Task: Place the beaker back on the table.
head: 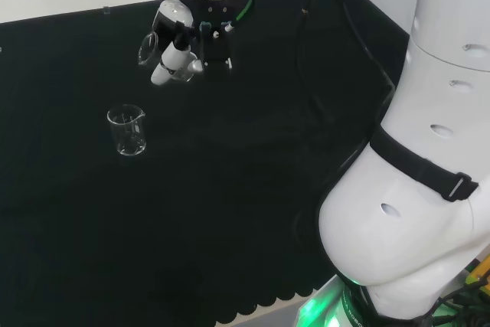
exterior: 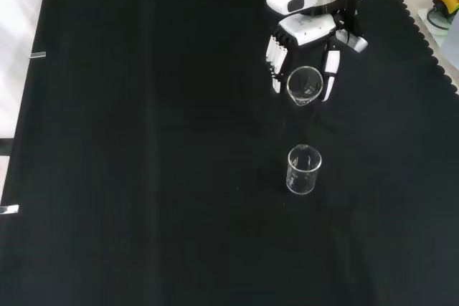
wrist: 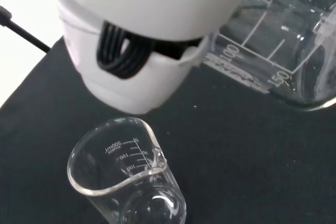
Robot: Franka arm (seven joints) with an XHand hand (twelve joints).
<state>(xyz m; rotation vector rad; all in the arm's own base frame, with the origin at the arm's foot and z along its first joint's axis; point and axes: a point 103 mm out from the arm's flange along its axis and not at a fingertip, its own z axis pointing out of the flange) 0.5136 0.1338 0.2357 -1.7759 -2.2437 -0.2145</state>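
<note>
**Hand holding tilted beaker above the cloth, second beaker standing nearby**

Black cloth [exterior: 143, 177] is covering the whole bench; white arm link [head: 413, 212] is looming at the head view's right edge; the hand [exterior: 310, 34] is hanging near the cloth's far edge in the front view, towards its right corner; fingers [exterior: 274, 59] and thumb are curling round the held beaker [exterior: 304, 84], so the hand is closed on it; held beaker is sitting clear of the cloth, apparently tilted, its mouth facing the front camera and its long axis well off vertical, judging also from the wrist view where its wall [wrist: 283, 56] is lying slantwise; a second beaker [exterior: 303, 170] is standing upright on the cloth, nearer the front camera than the hand, apart from the held one; in the head view it [head: 127, 130] is lying below and left of the hand [head: 178, 44]; both look empty; judgement: the coming move is turning on righting the held beaker's axis, then lowering it onto bare cloth beside, not onto, the standing beaker; risk is clipping that glass on the way down.
</note>
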